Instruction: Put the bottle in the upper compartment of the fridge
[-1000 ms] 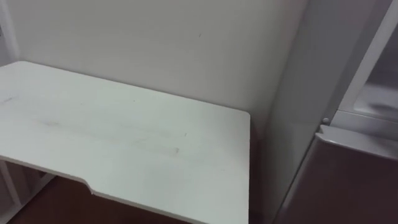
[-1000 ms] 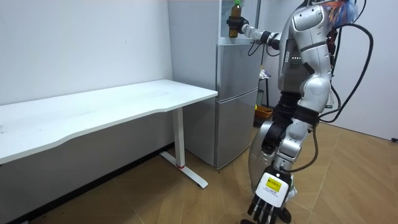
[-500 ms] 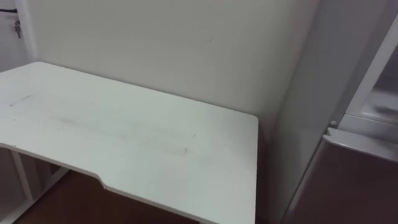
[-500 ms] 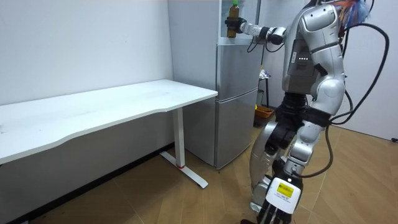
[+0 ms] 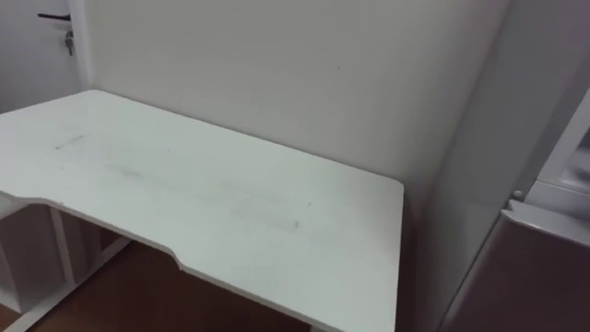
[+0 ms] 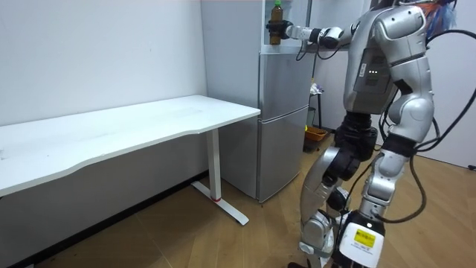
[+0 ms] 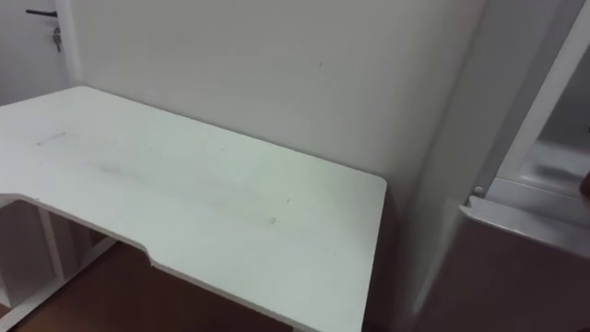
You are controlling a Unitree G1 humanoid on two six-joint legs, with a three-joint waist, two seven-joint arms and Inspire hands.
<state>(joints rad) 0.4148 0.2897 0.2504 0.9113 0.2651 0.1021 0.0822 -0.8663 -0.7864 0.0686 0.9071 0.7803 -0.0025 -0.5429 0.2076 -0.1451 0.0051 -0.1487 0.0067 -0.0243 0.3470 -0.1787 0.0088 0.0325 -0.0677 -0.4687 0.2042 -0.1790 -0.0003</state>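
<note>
We've got the right hand curled round the bottle in the fridge's upper compartment. We'd call it light, rigid and slick, so grip mid-body. The left hand hangs low, and we can't tell its state.

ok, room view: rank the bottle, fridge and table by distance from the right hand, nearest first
1. bottle: held in the right hand, raised high.
2. fridge: right at the hand, its shelf just below it.
3. table: farthest, lower down and off to the room view's left.
</note>
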